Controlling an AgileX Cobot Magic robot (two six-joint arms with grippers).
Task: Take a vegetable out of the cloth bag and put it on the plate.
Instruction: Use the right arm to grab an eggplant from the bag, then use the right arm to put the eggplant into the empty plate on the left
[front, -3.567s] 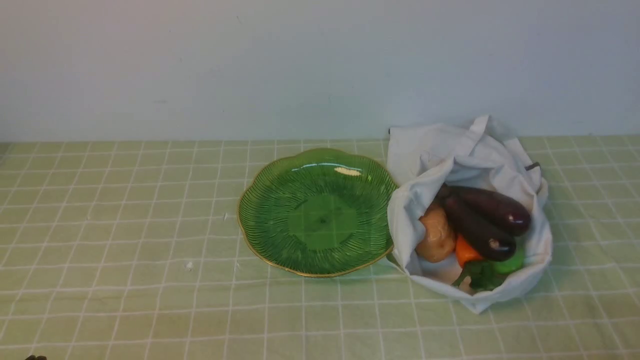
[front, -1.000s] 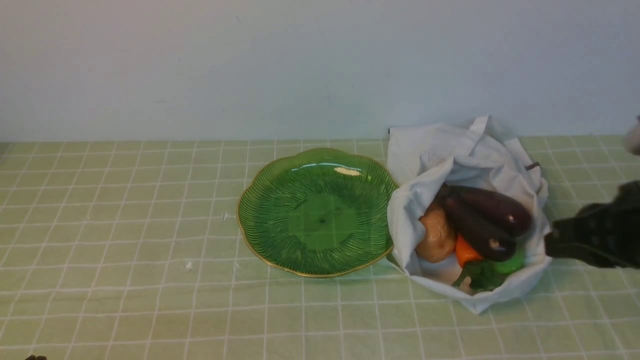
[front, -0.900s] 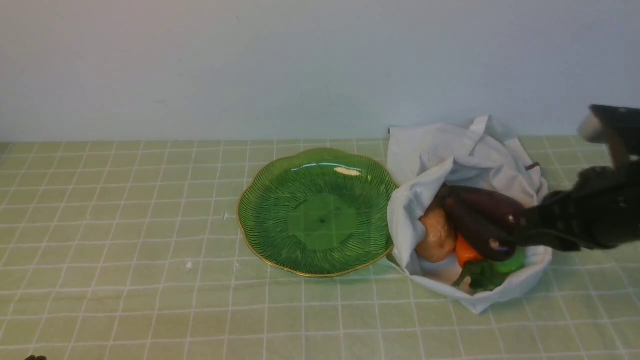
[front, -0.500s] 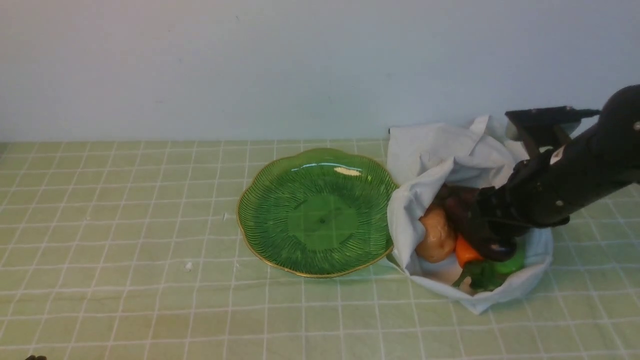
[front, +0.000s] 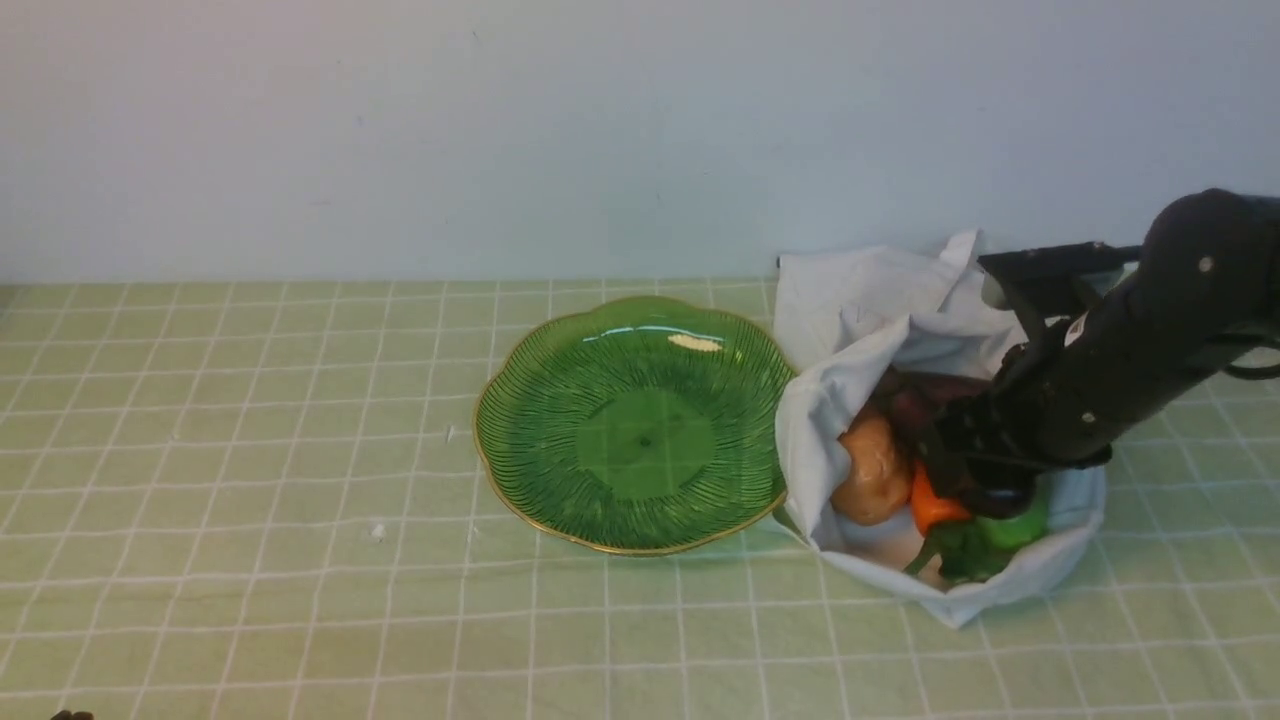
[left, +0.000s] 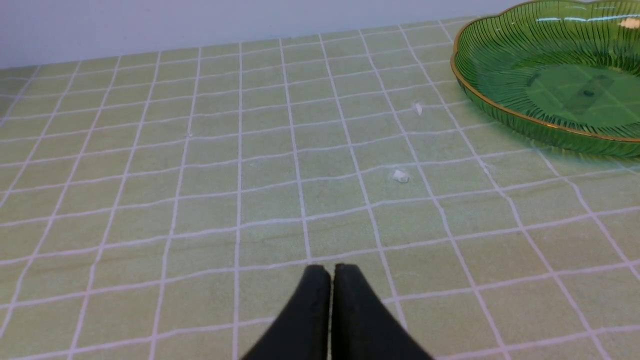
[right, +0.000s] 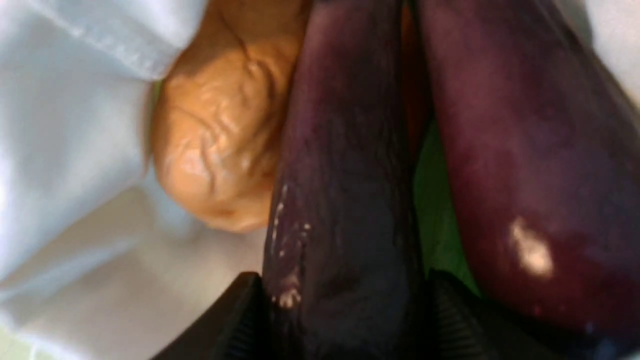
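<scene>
Front view: the right arm (front: 1130, 360) reaches down into the open white cloth bag (front: 850, 320), its right claw (front: 975, 470) buried among the vegetables beside a potato (front: 872, 470) and an orange pepper (front: 930, 508). The green glass plate (front: 560, 400) sits bare on the counter (front: 250, 450), just left of the bag.

Left wrist view: the left claw (left: 332, 272) is closed on nothing, tips together, low over the counter and well apart from the plate.

Right wrist view: the right claw's fingers (right: 240, 320) clamp either side of the slim eggplant (right: 345, 175), which lies in the bag between the potato and the thicker eggplant (right: 525, 150).
</scene>
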